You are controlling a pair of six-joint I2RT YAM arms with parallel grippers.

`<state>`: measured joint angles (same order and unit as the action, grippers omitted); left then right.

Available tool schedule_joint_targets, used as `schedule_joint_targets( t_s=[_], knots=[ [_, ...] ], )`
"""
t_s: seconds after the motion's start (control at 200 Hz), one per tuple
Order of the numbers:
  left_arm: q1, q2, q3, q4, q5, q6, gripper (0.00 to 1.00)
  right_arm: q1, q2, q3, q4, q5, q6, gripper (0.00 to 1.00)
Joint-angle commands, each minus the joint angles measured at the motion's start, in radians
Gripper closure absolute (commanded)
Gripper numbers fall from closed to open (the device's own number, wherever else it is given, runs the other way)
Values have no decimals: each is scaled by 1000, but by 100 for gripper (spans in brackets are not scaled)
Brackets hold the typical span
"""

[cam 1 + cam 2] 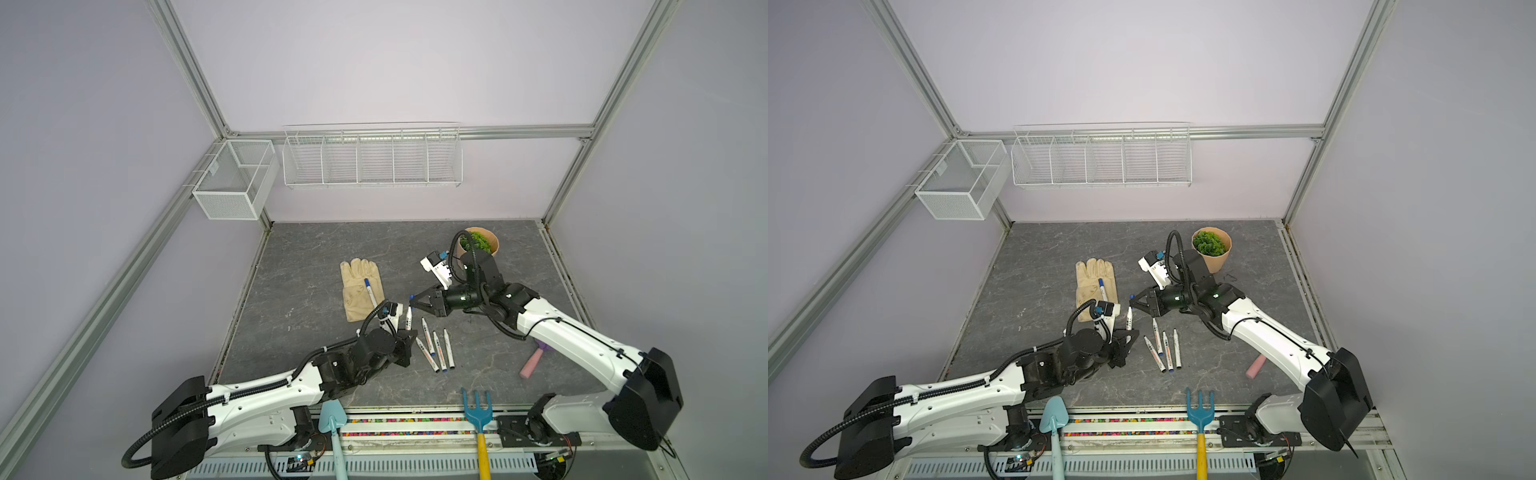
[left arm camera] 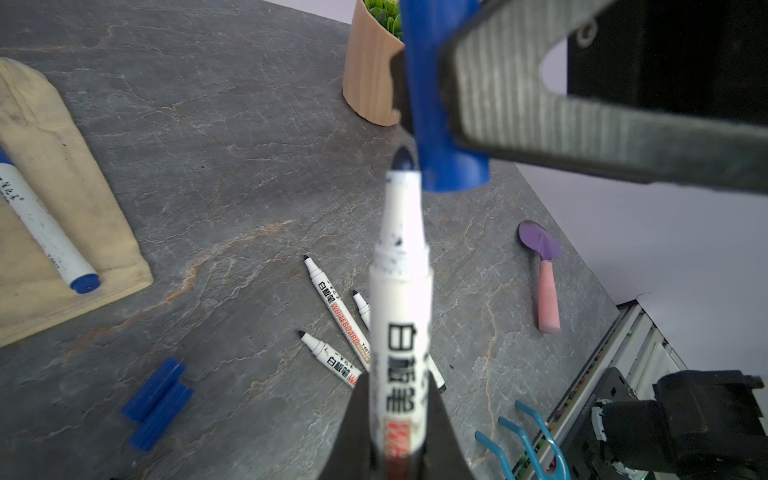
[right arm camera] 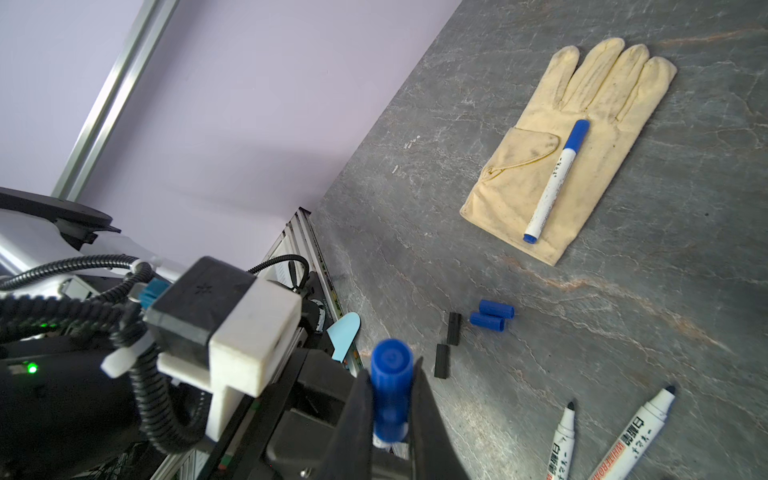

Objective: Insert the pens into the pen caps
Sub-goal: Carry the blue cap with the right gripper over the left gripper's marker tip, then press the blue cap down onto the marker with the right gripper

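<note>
Left claw is clamped on the pen, tip aimed at the cap. Right claw pinches that blue cap, its mouth just beside the tip and not over it yet. Best to shift the cap sideways onto the pen's line, then push straight. For room: glove left, four loose pens near, pot behind the right arm.

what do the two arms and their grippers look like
The left arm and right arm have white shell links with black joints and black bases. Ribbed black cable conduit loops along them. The left gripper and right gripper are black, tapering wedges.
</note>
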<state>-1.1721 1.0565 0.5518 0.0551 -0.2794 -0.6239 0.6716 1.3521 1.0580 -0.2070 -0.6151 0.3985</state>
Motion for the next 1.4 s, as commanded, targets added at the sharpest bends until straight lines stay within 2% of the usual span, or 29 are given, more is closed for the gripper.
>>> schedule_joint_targets(
  t_s=[0.0, 0.225, 0.575, 0.975, 1.195, 1.4],
  knots=[
    [-7, -17, -3, 37, 14, 16, 100, -3, 0, -10, 58, -34, 28, 90],
    [-7, -13, -4, 43, 14, 16, 100, -2, 16, -10, 77, -32, 40, 90],
    [-7, -40, -20, 48, -2, 6, 100, -2, 23, 5, 4, 14, -15, 90],
    [-6, -64, -38, 93, -44, 3, 100, 18, -2, -33, 13, -137, -16, 90],
    [-6, -98, -45, 143, -82, 17, 100, 27, 23, -17, -21, -177, -39, 89],
    [38, -108, -59, 239, -73, 10, 100, 33, 32, 1, -31, -283, -39, 87]
  ],
)
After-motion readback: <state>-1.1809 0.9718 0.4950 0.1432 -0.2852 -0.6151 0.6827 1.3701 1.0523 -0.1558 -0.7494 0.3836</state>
